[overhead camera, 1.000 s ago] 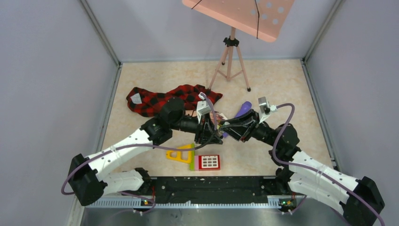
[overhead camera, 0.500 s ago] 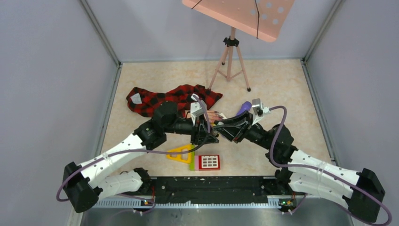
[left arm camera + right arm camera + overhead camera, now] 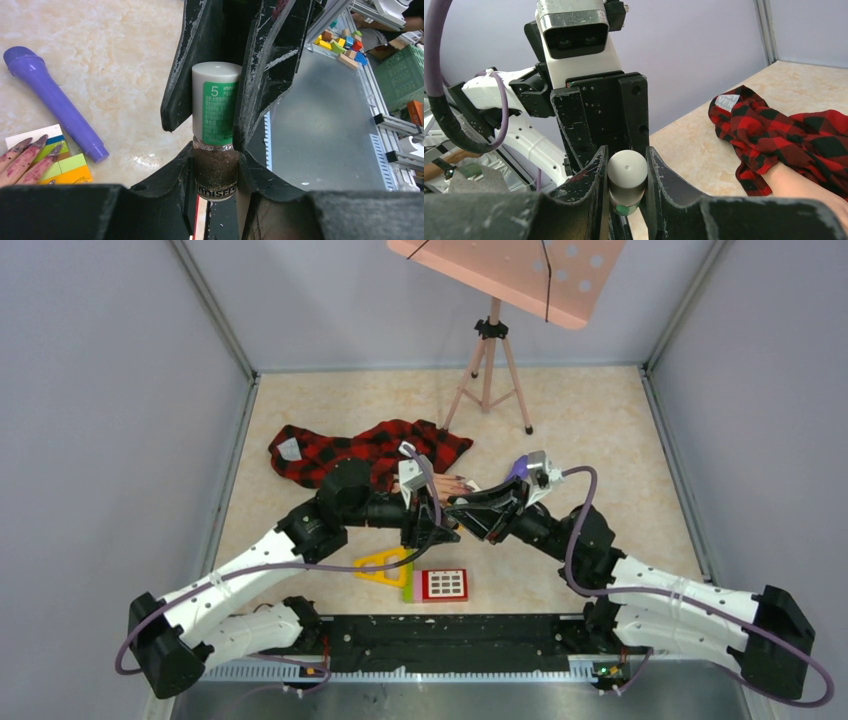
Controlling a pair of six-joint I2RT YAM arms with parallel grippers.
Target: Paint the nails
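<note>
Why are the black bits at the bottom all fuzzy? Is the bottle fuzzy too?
Left wrist view: the left gripper is too near the lens, so its base blurs; the bottle label is sharp. Right wrist view: the right gripper blurs likewise; the plaid sleeve is clear. Top view: evenly lit, sharp.

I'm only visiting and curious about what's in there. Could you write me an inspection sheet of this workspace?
Surface: beige marbled table.
Job's things: mannequin fingers with purplish nails rest on a coloured paper pad; plaid sleeve behind them; small bottle held between both robot hands.
Clutter: purple microphone, yellow triangle, red tile.
Hands: left hand shut on the bottle's glass body; right hand shut on its cap.
Cables: purple cables loop along both arms.
Surroundings: grey walls; pink board on a tripod.
</note>
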